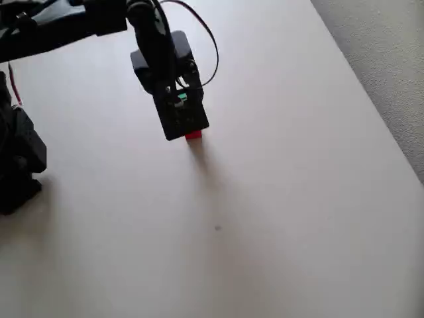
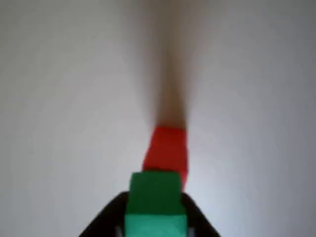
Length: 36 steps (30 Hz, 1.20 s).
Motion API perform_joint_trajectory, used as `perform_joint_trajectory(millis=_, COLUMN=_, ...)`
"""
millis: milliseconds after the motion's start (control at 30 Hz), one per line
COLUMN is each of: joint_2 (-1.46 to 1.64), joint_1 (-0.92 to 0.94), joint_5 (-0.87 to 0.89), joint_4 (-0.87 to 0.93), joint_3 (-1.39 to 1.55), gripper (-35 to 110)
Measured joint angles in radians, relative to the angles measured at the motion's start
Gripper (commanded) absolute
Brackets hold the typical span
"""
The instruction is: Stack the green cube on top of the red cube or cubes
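In the overhead view, the black arm [image 1: 59,23] reached in from the upper left across the pale table [image 1: 298,199], its base a dark mass at the left edge. A thin cable [image 1: 211,46] looped off the wrist to the right. The gripper [image 1: 182,116] pointed down near the upper middle of the table, and a sliver of the green cube [image 1: 181,99] showed through its body. Just below and right of the gripper's tip a small piece of a red cube [image 1: 193,135] peeked out, casting a soft shadow down and to the right. Further right, past the table's edge, lay a speckled grey floor [image 1: 384,59].

In the wrist view, the gripper [image 2: 155,217] was clenched on the green cube [image 2: 155,202], its two black fingers [image 2: 106,219] pressing in from either side at the bottom of the picture. The red cube [image 2: 167,150] sat just beyond the green one, slightly to the right of it, with the green cube's upper edge overlapping its lower part. Whether the two cubes touched could not be told, nor whether the red shape was one cube or two stacked. A long blurred shadow ran up from the red cube over the table [image 2: 59,98].
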Motion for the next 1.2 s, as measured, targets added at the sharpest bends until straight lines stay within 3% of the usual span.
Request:
perform_joint_trajectory(millis=400, joint_2=-0.025, joint_1=0.005, joint_5=-0.002, joint_4=0.008, joint_3=-0.003, gripper=-2)
perform_joint_trajectory(millis=1200, joint_2=-0.094, joint_1=0.011, joint_5=-0.028, joint_4=0.034, joint_3=0.0, gripper=17)
